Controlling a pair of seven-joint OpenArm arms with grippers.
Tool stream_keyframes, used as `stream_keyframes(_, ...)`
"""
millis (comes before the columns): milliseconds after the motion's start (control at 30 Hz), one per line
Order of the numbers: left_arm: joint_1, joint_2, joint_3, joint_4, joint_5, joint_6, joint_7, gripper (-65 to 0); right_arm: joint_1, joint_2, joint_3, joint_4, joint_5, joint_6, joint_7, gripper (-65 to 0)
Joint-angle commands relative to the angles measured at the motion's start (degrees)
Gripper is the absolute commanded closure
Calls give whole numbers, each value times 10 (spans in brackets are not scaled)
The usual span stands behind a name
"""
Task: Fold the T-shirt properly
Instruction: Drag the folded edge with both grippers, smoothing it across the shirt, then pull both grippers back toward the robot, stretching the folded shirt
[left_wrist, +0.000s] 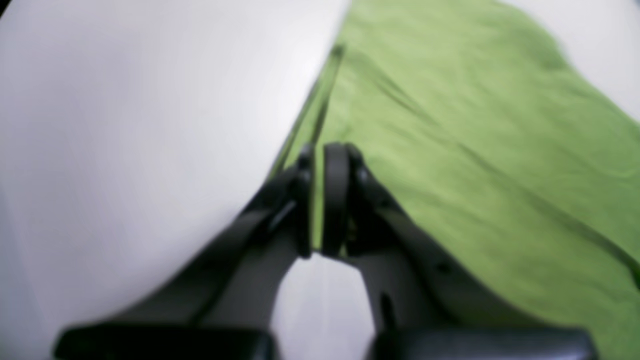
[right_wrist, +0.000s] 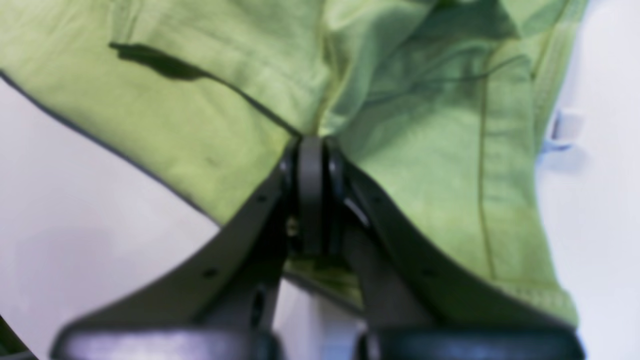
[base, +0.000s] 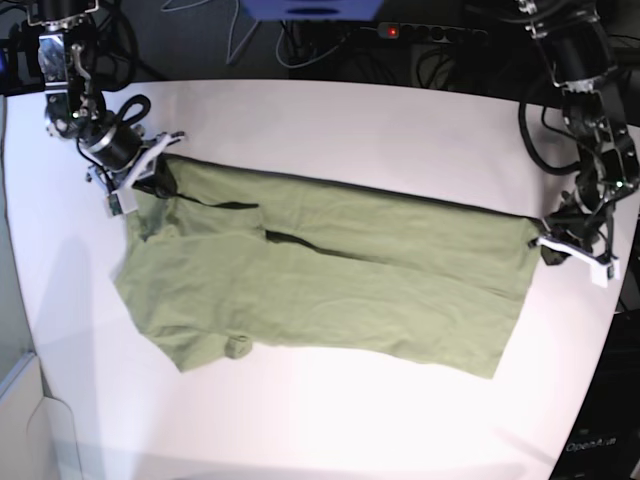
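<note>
Now your left fingers (base: 548, 243) and right fingers (base: 150, 168) pinch opposite ends of the olive-green cotton T-shirt (base: 330, 270); its long axis runs left-right across the white table (base: 400, 130).

Base view looks down from overhead; both wrist views look closely along their pincers at the T-shirt (base: 330, 270).

Robotics lab, white table (base: 330, 120), tangled cables (base: 300, 40), power strip (base: 430, 32)
</note>
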Motion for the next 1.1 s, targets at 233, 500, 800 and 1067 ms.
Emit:
stream_keyframes(233, -55, 25, 49, -86, 141, -6, -6, -28, 1, 4, -1, -7, -26, -6, -46, -3)
stream_keyframes(500, 15, 24, 60, -84, 187, -6, -1, -28, -10, 16, 0, -7, -26, -6, -45, -3)
stream_keyframes(800, 114, 23, 56, -82, 199, -6, -2, -28, -35, 27, 0, -6, -26, -6, -41, -3)
stream_keyframes(1067, 176, 25, 58, -80, 194, -6, -4, -28, -72, 27, 0, -3, -26, -6, -41, -3)
